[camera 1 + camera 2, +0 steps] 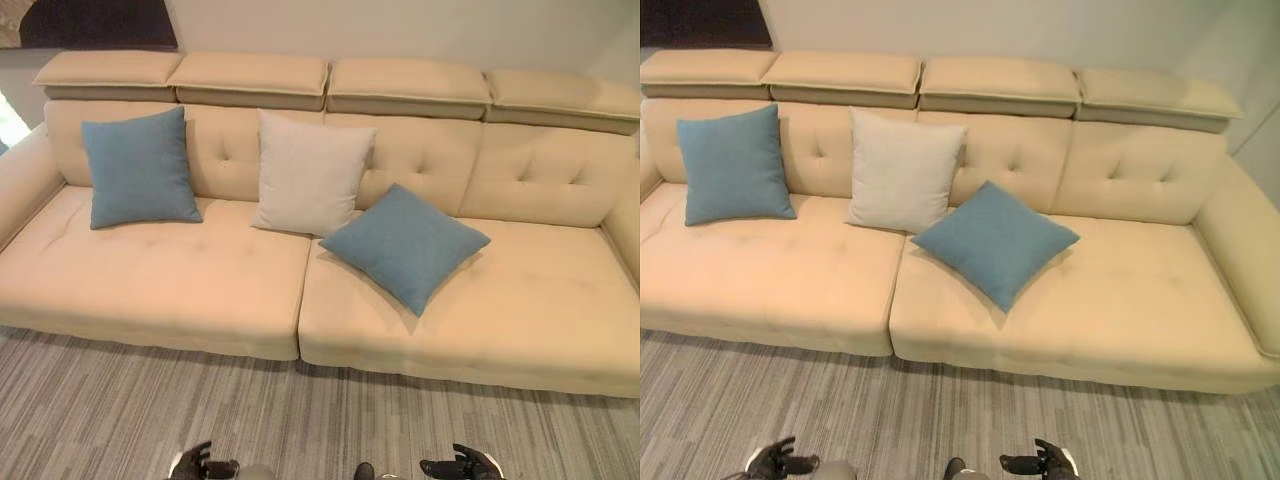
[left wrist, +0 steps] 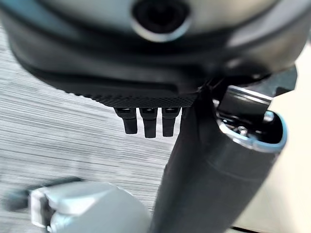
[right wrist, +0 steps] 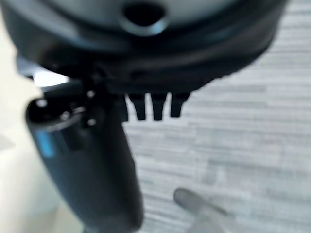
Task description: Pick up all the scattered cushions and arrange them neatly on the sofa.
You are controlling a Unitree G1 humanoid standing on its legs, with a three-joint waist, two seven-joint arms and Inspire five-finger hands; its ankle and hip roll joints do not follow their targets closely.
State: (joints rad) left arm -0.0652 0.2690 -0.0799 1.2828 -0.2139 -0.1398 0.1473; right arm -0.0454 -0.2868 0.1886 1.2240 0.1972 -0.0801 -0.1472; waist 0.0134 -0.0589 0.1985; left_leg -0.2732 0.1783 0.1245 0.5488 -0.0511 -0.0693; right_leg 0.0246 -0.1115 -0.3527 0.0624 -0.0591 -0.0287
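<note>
Grey striped carpet (image 1: 120, 410) was seen in front of a long beige sofa (image 1: 150, 290), which was placed against a pale wall (image 1: 400, 25) and had four headrest pads along its top edge. Three cushions were found on the sofa. A blue cushion (image 1: 140, 168) was leaned upright against the backrest near the left end of the sofa. A white cushion (image 1: 308, 172) was leaned against the backrest close to the middle, well apart from the first one. A second blue cushion (image 1: 405, 245) was laid on the seat just right of the middle seam, turned like a diamond with one corner toward the front edge; its upper left corner was overlapping the lower right corner of the white cushion. The right part of the seat carried nothing. The left hand (image 1: 195, 462) was held well above the carpet, well apart from the front edge of the sofa, with the fingers (image 2: 148, 124) loosely extended and nothing grasped. The right hand (image 1: 462, 465) was held at the same height on the other side, with its fingers (image 3: 155, 109) also relaxed and nothing between them.
</note>
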